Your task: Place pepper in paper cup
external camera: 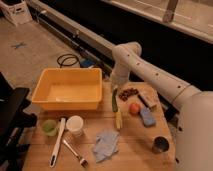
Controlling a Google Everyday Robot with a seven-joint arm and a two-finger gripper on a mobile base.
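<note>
The pepper [114, 103], dark green, slim and slightly curved, hangs in my gripper above the wooden table just right of the yellow bin. The small yellow corn-like piece [118, 120] lies right in front of it. The white paper cup [75, 125] stands upright on the table in front of the bin, left of the pepper and well apart from it. My gripper [116, 85] hangs from the white arm at the pepper's upper end. It is shut on the pepper and holds it.
A large yellow bin [47, 102] sits at the back left. A green cup [49, 127], white utensil [57, 142], fork [75, 152], blue cloth [106, 144], metal cup [160, 145], orange fruit [134, 108], blue sponge [147, 117] and dark berries [129, 92] lie around.
</note>
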